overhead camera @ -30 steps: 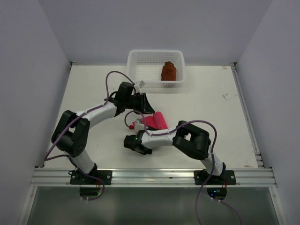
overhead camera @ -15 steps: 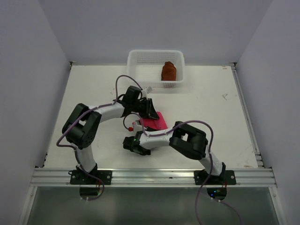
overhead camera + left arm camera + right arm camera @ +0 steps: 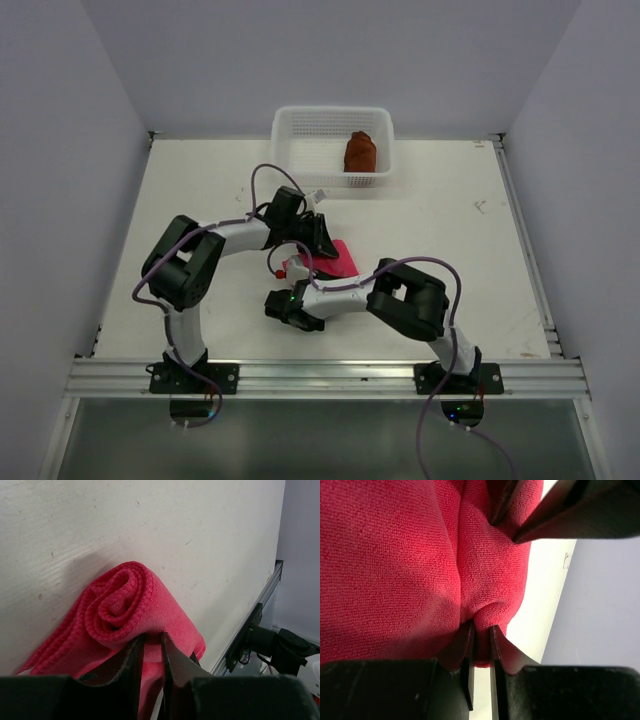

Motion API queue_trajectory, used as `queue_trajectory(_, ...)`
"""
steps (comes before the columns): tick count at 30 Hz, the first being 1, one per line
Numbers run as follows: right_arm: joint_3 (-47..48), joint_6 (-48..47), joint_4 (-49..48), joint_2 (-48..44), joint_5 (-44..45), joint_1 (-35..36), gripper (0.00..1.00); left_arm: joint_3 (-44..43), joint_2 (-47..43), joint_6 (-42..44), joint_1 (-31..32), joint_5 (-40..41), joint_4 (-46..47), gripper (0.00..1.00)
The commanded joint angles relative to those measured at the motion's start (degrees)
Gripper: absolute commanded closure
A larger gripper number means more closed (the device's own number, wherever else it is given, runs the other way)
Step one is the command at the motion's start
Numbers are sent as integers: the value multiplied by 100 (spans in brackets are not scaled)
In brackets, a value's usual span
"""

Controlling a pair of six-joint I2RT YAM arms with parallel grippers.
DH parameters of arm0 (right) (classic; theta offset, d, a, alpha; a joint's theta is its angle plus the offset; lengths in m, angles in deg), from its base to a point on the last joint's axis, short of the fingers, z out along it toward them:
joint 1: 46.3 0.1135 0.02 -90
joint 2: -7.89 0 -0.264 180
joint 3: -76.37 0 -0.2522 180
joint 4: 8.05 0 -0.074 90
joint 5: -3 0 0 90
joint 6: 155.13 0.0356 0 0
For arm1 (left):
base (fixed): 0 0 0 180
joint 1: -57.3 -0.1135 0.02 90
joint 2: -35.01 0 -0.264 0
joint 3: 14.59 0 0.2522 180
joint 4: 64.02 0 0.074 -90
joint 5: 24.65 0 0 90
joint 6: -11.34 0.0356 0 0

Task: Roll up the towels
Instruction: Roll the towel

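- Looks like a robot lab test cell.
- Shows a bare white bench [image 3: 450, 250] boxed in by plain grey walls [image 3: 330, 60].
- Has two arms [image 3: 220, 238] bolted to an aluminium rail [image 3: 330, 378] at the near edge.
- Carries loose purple cables [image 3: 420, 259] along them.

The left arm [image 3: 225, 235] and right arm [image 3: 345, 292] bend in toward each other. The black left gripper [image 3: 151, 639] pinches the bright pink cloth towel [image 3: 125, 600], fingers almost together. The black right gripper [image 3: 481, 630] pinches it too.
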Motion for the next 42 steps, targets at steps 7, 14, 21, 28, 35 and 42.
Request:
queue_trajectory(7,-38,445,-553,-619,-577,-5,71,-251,333,150,-123,532,-454,78)
queue_trajectory(14,6,621,-298,-857,-673,-5,58,-207,386,149,-132,549,-427,80)
queue_trajectory(21,-99,893,-95,-1024,-612,-5,55,-190,404,158,-132,576,-383,81)
queue_trajectory(28,-222,1175,28,-1208,-559,-5,54,-155,430,184,-158,576,-357,81)
queue_trajectory(35,-371,1517,239,-1270,-427,-5,54,-14,254,299,-158,655,-260,81)
queue_trajectory(42,-565,1605,72,-1832,-602,4,53,-23,263,316,-158,655,-260,82)
